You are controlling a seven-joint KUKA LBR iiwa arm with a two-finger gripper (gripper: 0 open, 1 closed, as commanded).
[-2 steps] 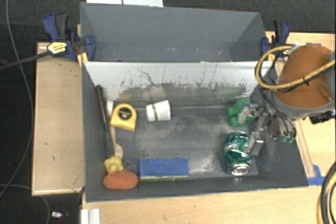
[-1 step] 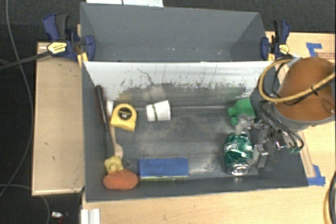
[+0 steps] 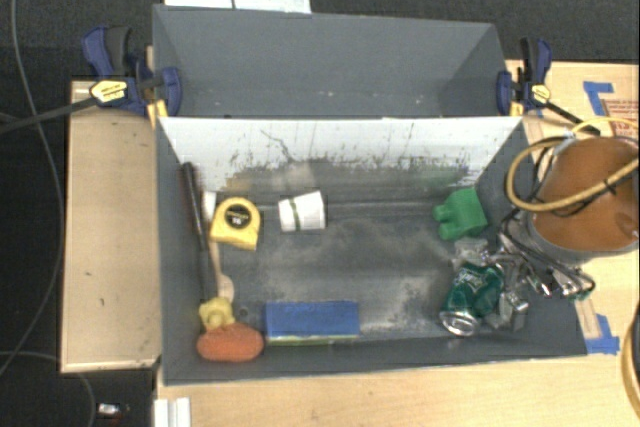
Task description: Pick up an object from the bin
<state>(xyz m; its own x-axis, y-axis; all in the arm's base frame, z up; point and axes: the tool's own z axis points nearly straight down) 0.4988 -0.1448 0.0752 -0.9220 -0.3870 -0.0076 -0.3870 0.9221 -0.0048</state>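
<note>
1. The arm reaches in from the right. Its orange-covered wrist [image 3: 590, 205] hangs over the bin's right side, with looped cables around it.
2. The gripper [image 3: 503, 283] is lowered into the front right corner of the grey bin [image 3: 330, 65], its metalwork right against a crushed green can [image 3: 466, 303].
3. Whether the gripper is spread or clamped on anything cannot be told, because its metal parts and the can overlap.
4. The can lies by the front wall, silvery end toward the front.
5. A green block [image 3: 460, 214] sits just behind the gripper.
6. Well apart to the left are a white cylinder [image 3: 302, 212], a yellow tape measure [image 3: 235, 222], a blue sponge [image 3: 312, 320] and an orange lump [image 3: 230, 345].
</note>
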